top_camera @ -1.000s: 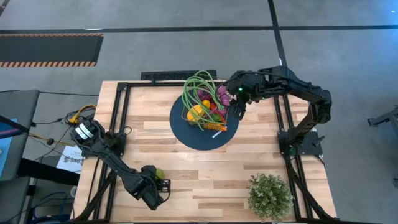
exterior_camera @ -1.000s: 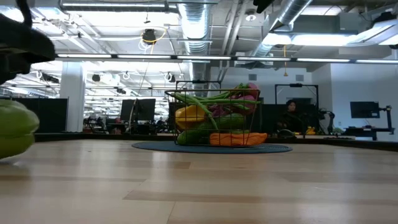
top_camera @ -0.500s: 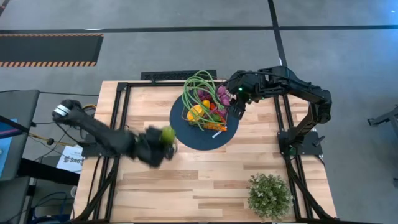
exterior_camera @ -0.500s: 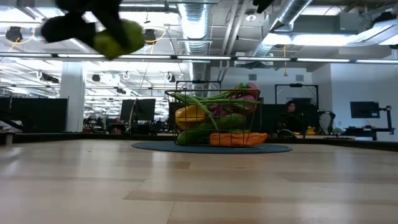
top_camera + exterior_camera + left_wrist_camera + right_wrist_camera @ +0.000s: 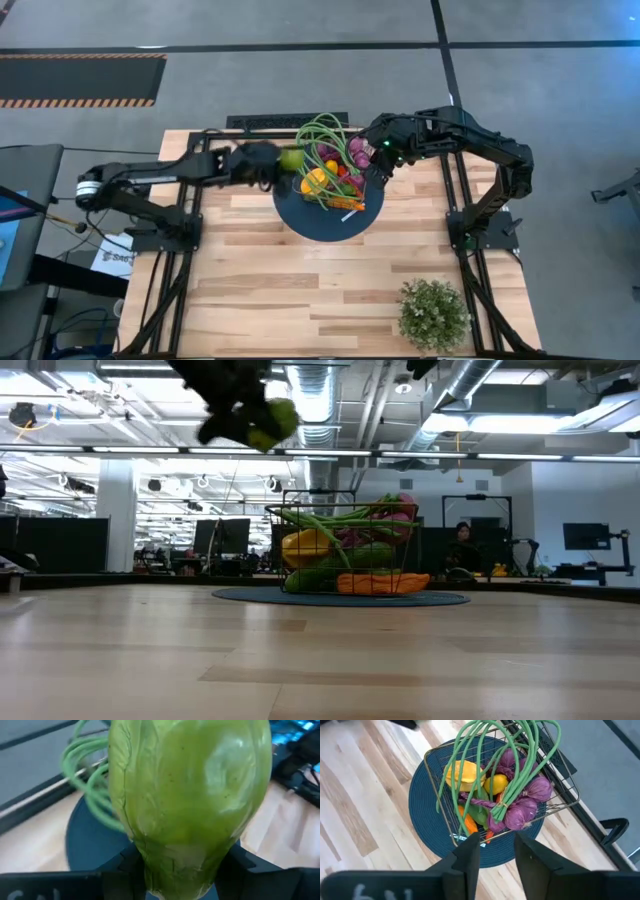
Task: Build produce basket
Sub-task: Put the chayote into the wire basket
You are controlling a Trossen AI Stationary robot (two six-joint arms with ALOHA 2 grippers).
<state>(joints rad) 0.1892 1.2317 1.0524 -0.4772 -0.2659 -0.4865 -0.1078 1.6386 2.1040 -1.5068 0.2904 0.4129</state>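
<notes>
The wire basket [image 5: 312, 196] stands on a round dark blue plate [image 5: 300, 218] at the table's far middle. It is filled with produce: long green beans [image 5: 520, 765], purple pieces, a yellow piece and an orange carrot [image 5: 380, 584]. My left gripper [image 5: 283, 163] hovers just left of the basket, high above the table, shut on a green pepper [image 5: 292, 159], also seen in the low view [image 5: 272, 422]. My right gripper [image 5: 497, 855] hangs open over the basket's right side [image 5: 378, 178], with nothing between its fingers. My left gripper pinches the green pepper's narrower end [image 5: 175, 865] between its two fingers [image 5: 125, 867], one on each side. It comes from the table's left, slanting down. The pepper's wide body sticks out past the fingertips, lifted clear of the table and the basket.
A bushy potted plant [image 5: 433, 312] stands at the table's near right. Black frame rails [image 5: 190, 200] run along the table's left, right and far edges. Bare wood lies in front of the plate [image 5: 300, 290].
My left gripper has swung from the table's near left corner up and toward the far edge, then right toward the basket, rolling its wrist. The green pepper has gone with it, from low by the table to high beside the basket.
</notes>
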